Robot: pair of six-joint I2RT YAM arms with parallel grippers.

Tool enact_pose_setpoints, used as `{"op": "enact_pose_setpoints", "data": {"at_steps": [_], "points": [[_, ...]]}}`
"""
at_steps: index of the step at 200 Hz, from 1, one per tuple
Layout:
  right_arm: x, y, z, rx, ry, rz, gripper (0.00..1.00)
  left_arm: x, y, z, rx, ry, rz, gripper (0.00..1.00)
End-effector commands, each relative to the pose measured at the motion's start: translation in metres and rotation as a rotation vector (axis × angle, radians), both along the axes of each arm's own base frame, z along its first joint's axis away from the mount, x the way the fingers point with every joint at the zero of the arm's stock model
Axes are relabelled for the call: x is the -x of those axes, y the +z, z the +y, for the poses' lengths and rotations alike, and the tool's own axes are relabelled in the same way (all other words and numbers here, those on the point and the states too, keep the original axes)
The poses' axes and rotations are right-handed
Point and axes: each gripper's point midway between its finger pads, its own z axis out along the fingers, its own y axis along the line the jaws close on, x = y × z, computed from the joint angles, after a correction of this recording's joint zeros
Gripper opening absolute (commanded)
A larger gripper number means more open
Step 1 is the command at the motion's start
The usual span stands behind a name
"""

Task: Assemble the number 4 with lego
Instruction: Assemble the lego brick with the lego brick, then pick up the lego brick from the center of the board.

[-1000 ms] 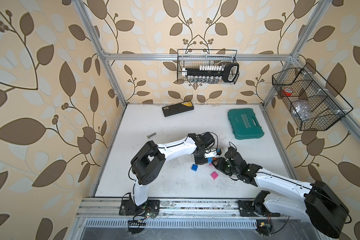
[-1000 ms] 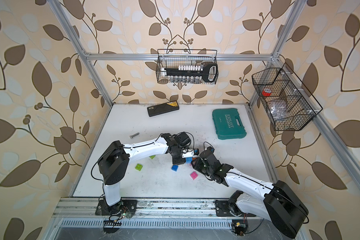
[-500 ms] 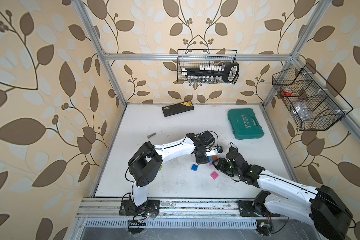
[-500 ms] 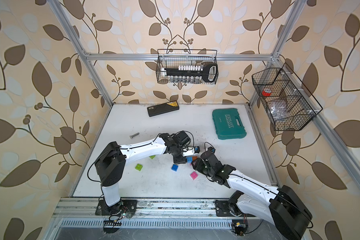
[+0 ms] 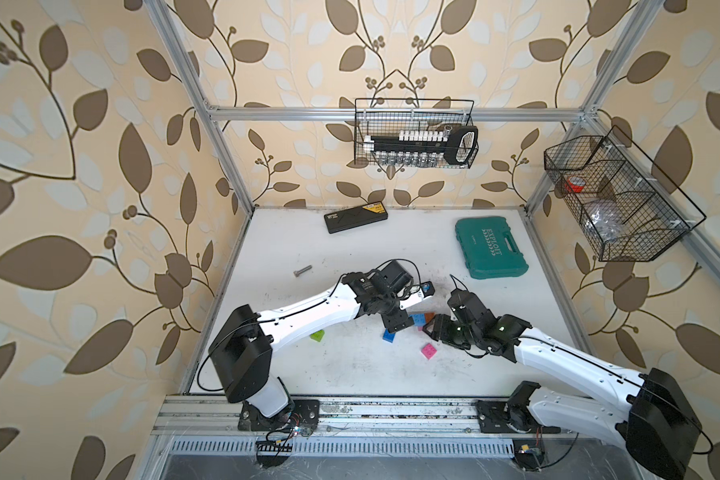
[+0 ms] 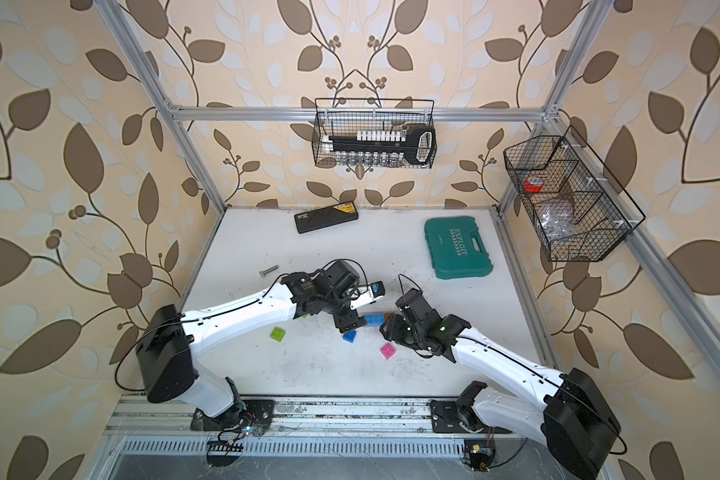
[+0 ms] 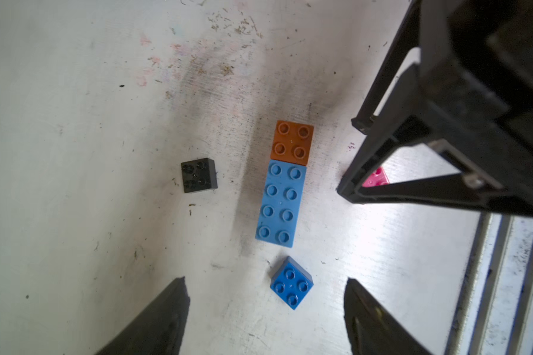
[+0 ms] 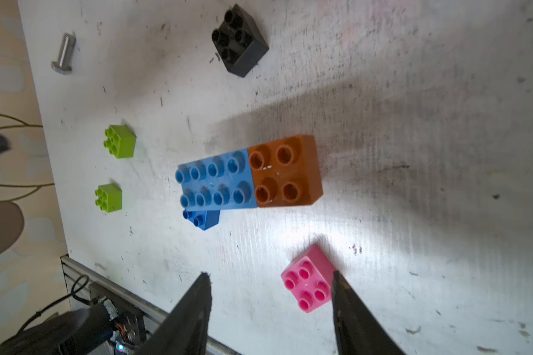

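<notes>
Of the number 4, a light blue brick lies flat with an orange brick butted against its end. Loose lego lies around it: a dark blue brick, a black one, a pink one and two lime green ones. My left gripper hangs open above the table, with the dark blue brick lying below its fingers. My right gripper is open too, with the pink brick lying clear of its fingers on the table below. In both top views the two grippers flank the light blue brick.
A teal tool case and a flat black box lie at the back of the white table. A steel bolt rests at the left. Wire baskets hang on the walls. A metal rail runs along the front.
My left gripper has opened wide and drawn back a little from the light blue and orange bricks. My right gripper has opened somewhat and hardly shifted.
</notes>
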Motion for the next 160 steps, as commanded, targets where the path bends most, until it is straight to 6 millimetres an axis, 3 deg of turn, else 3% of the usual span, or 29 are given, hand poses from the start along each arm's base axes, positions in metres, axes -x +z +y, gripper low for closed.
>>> {"op": "enact_pose_setpoints", "data": {"at_steps": [1,45,96,126,160], "points": [[0.02,-0.004,-0.003,0.078,0.158,0.053,0.58,-0.003,0.019,0.016,0.095,0.152,-0.001,0.82],[0.029,-0.005,0.0,0.186,0.383,0.101,0.57,0.004,0.017,0.049,0.16,0.305,0.062,0.85],[0.027,-0.015,0.006,0.34,0.5,0.047,0.53,0.009,0.018,0.08,0.282,0.463,0.122,0.91],[0.027,-0.029,0.005,0.42,0.535,-0.002,0.55,0.008,0.018,0.087,0.292,0.487,0.125,0.92],[0.022,-0.031,0.012,0.458,0.564,-0.077,0.63,0.008,0.016,0.084,0.297,0.48,0.14,0.93]]}}
